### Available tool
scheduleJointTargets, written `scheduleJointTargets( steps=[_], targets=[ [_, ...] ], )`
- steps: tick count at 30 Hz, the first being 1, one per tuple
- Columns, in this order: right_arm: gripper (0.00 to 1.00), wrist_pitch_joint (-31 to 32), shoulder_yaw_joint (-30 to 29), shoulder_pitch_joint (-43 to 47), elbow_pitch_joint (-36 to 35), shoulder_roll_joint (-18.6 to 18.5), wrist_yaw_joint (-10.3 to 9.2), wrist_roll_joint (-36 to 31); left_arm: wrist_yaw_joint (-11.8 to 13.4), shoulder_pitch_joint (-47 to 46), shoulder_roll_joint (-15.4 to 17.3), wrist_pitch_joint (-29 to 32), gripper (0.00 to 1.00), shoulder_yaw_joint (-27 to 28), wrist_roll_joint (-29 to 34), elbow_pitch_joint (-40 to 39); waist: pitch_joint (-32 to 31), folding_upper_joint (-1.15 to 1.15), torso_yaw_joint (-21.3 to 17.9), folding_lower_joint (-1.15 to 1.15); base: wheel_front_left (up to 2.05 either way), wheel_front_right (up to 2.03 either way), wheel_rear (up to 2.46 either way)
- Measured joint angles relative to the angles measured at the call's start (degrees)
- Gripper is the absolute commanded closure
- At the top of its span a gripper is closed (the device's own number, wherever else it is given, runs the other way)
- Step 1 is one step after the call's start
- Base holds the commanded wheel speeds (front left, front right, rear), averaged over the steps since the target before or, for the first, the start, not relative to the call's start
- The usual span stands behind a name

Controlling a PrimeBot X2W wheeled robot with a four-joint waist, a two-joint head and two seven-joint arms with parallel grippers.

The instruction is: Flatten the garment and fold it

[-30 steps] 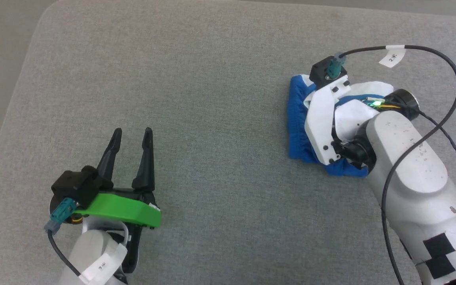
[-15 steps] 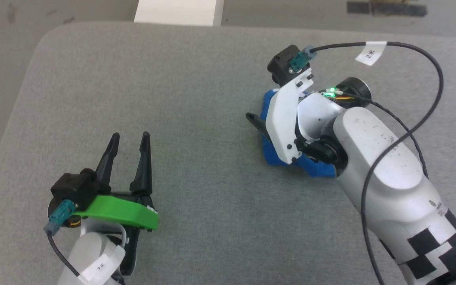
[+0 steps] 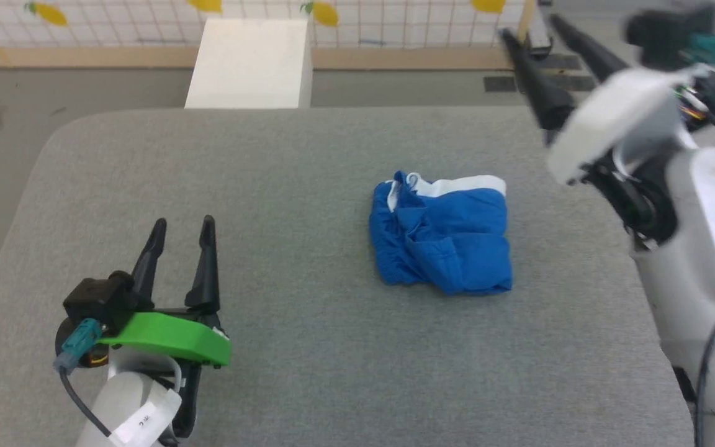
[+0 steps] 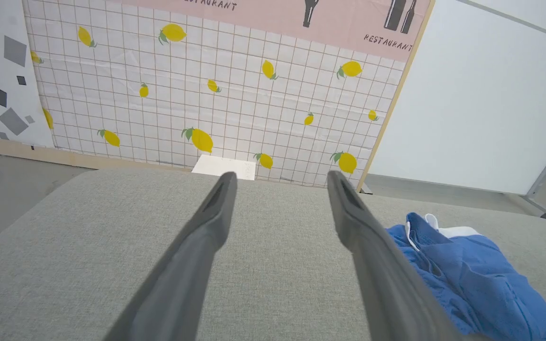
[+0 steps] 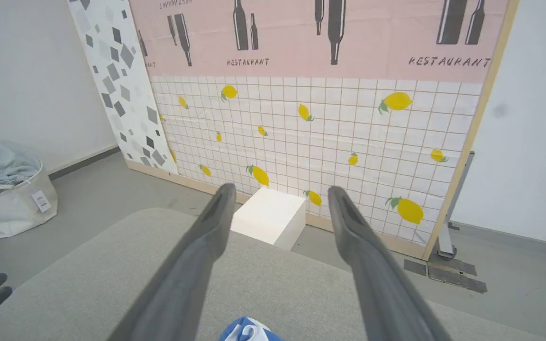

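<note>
The right end effector (image 3: 531, 28) hangs high over the far right side, its two dark fingers spread wide and holding nothing. In its own wrist view the gap between the fingers (image 5: 281, 189) is empty, and the garment (image 5: 249, 331) is only a small blue corner at the bottom edge, so this arm is well apart from the cloth. The left end effector (image 3: 184, 220) hovers above the table at the near left, also open by a moderate gap and empty. From its wrist camera the garment (image 4: 467, 279) lies off to the side of its fingers, not between them.

The garment (image 3: 444, 242) lies near the middle of the grey fabric-covered tabletop (image 3: 301, 186), a little toward the right. It is a compact, roughly square blue bundle with a white band along the far edge and some gathered wrinkles on its left side. To me the folding seems done or nearly done, though the packet is not very tidy.

I judge that the cloth is light, thin and quite limp, perhaps a bit slippery, so it will not keep a shape alone. If more tidying is needed, a pinch at a corner or along the thick gathered left edge, through all layers, seems safest. A hold on the top layer only could open the fold.
</note>
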Motion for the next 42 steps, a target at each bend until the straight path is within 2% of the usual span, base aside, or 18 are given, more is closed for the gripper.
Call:
scheduleJointTargets(
  steps=[1, 4, 10, 15, 22, 27, 42],
  targets=[
    [0.0, -7.62, -4.78, 3.99, -2.07, -0.19, 0.0, -3.04, 0.62, 0.71, 0.21, 0.01, 0.0, 0.76, -0.13, -0.24, -1.27, 0.0, -1.12, 0.0, 0.0, 0.0, 0.0],
    [0.0, -14.08, -10.02, 9.07, -3.37, 0.63, 0.0, -5.6, 1.2, 1.65, 0.31, 0.01, 0.0, 1.33, -0.49, -0.38, -2.61, 0.0, -2.1, 0.0, 0.0, 0.0, 0.0],
    [0.0, -22.28, -19.42, 19.92, -6.08, 3.81, 0.0, -9.98, 1.98, 2.37, 0.26, -0.04, 0.0, 1.53, -0.94, -0.34, -4.71, 0.0, -2.98, 0.0, 0.0, 0.0, 0.0],
    [0.0, -25.64, -23.28, 27.74, -8.86, 6.08, 0.0, -12.35, 2.5, 2.81, 0.22, -0.08, 0.0, 1.76, -1.0, 0.19, -5.55, 0.0, -2.78, 0.0, 0.0, 0.0, 0.0],
    [0.0, -27.29, -24.42, 35.81, -11.59, 7.9, 0.0, -14.92, 3.01, 3.23, 1.24, -0.24, 0.0, 1.72, -0.26, 1.07, -5.15, 0.0, -2.5, 0.0, 0.0, 0.0, 0.0],
    [0.0, -27.52, -22.31, 39.41, -11.39, 8.2, 0.0, -15.91, 3.5, 3.33, 1.72, -0.25, 0.0, 1.19, 0.49, 1.94, -4.89, 0.0, -2.21, 0.0, 0.0, 0.0, 0.0],
    [0.0, -25.2, -16.03, 42.01, -9.48, 8.38, 0.0, -16.34, 3.53, 3.34, 2.32, -0.56, 0.0, -0.01, 1.74, 4.12, -4.59, 0.0, -1.53, 0.0, 0.0, 0.0, 0.0]
  ],
)
